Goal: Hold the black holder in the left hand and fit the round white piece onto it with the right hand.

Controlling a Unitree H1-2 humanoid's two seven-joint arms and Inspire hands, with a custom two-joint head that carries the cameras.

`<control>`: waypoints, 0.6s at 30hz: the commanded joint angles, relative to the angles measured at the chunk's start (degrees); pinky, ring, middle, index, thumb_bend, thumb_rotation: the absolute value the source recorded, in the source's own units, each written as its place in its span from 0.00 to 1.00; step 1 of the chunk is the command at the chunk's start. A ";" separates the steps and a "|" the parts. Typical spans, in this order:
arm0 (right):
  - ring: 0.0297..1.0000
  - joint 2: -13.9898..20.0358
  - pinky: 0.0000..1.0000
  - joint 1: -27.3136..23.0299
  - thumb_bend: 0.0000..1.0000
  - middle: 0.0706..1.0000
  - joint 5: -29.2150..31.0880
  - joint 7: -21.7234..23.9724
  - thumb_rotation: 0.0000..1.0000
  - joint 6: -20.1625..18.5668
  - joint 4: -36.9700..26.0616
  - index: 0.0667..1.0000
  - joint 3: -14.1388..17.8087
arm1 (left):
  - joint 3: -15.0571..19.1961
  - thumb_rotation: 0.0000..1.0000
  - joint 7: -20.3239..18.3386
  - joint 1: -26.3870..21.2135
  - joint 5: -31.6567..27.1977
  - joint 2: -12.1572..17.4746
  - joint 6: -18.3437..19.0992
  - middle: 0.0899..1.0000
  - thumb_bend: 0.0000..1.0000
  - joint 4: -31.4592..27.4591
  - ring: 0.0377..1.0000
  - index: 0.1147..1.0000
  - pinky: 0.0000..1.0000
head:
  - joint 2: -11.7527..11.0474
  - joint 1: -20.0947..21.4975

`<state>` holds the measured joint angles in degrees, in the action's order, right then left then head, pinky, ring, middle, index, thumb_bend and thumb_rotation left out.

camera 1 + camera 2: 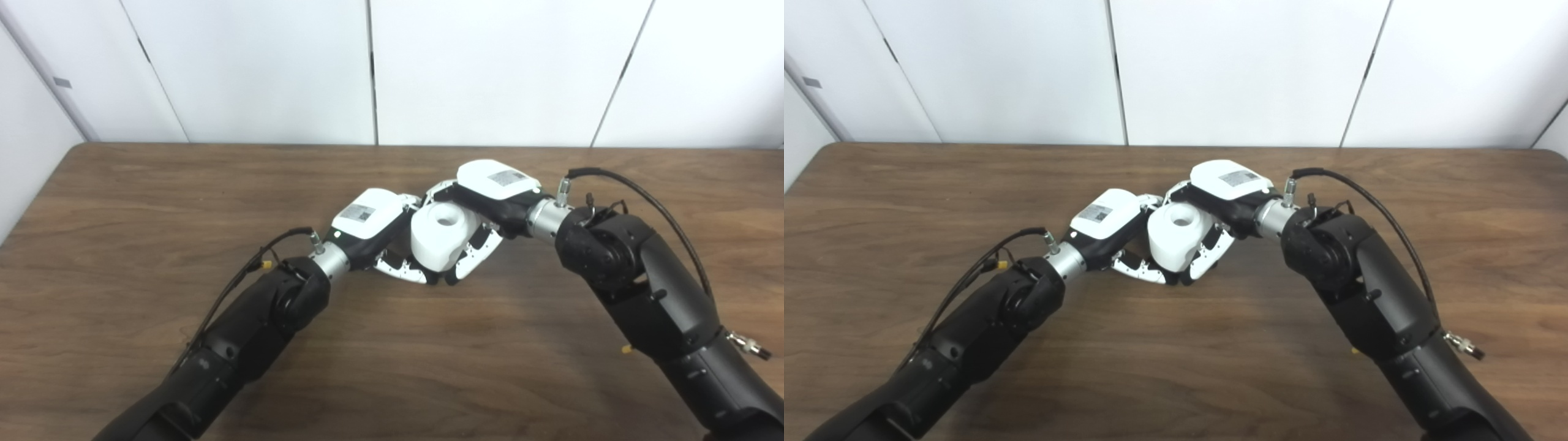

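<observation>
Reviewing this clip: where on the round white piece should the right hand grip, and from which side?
Grip the round white piece across its smooth curved side wall, coming from the right as the right hand does, fingers wrapped round its front. That probably leaves the top recess clear. The left hand blocks the left side; the black holder is hidden.

Bright, even light; soft shadows, perhaps slightly blurred overall.
</observation>
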<state>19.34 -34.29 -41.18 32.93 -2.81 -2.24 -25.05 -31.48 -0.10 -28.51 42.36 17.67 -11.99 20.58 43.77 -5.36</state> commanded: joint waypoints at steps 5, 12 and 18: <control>0.80 0.15 0.69 -1.76 0.92 0.81 0.01 -0.31 0.30 -0.06 -1.44 1.00 0.58 | -1.95 0.07 -5.54 3.37 1.09 0.55 2.18 0.81 0.53 2.60 0.84 0.41 0.68 | 0.10 -0.14; 0.80 0.09 0.69 -1.97 0.91 0.81 0.12 -0.89 0.28 0.16 -1.14 1.00 0.95 | -2.02 0.07 -5.49 3.10 1.09 0.66 1.67 0.81 0.52 3.04 0.84 0.41 0.67 | 0.09 0.01; 0.79 -0.05 0.69 -1.79 0.91 0.81 0.69 -1.90 0.25 0.48 -1.53 1.00 1.85 | -1.88 0.07 -4.97 3.20 0.86 0.62 1.14 0.81 0.53 3.44 0.84 0.41 0.67 | 0.00 0.11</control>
<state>19.30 -34.24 -40.97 32.91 -2.77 -2.22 -24.45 -31.36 -0.15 -28.47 42.31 17.64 -11.98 20.54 43.77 -5.19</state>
